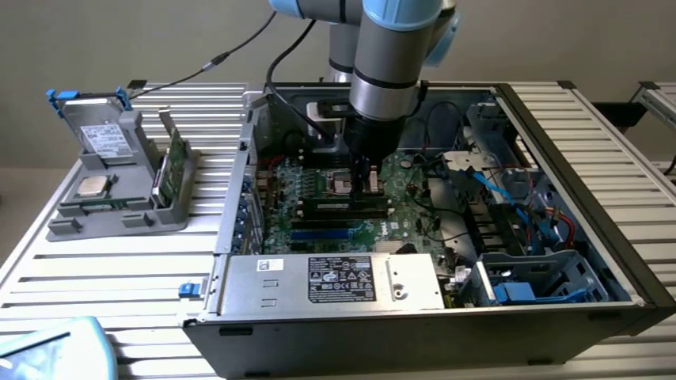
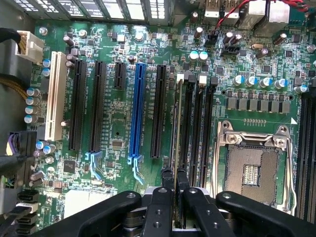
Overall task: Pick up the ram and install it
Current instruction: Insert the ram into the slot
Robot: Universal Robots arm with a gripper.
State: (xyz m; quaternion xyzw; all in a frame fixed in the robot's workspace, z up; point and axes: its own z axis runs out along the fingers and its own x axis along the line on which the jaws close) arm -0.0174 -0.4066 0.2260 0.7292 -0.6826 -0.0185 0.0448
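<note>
At the exterior view's left, a grey stand (image 1: 116, 215) sits on the slatted surface (image 1: 127, 277). It carries a drive (image 1: 106, 139) with a white label, a square silver processor chip (image 1: 93, 187) lying flat, and a green circuit-board stick (image 1: 174, 162) standing on edge in its slot.

Just beside the stand is the open computer case (image 1: 623, 261), lying on its side, with the silver power supply (image 1: 328, 281) along its near wall and the green motherboard (image 1: 407, 186) behind that. The arm (image 1: 385, 71) reaches straight down into the case, and its pincer (image 1: 368, 188) is low over the black memory slots (image 1: 340, 207), close to the processor socket (image 1: 343, 180).

In the wrist view the pincer (image 2: 174, 177) is clamped on the ram (image 2: 175, 133), one dark finger on each face of the stick. The ram shows edge-on (a thin strip only) and runs in line with the row of memory slots (image 2: 197, 128), between the long blue slot (image 2: 138, 111) and the bare processor socket (image 2: 252, 168) with its metal frame. I cannot tell whether its lower edge is already in a slot or just above one.

Toward the exterior view's right, the case holds a metal drive cage (image 1: 533, 277) and loose blue cables (image 1: 502, 190).
</note>
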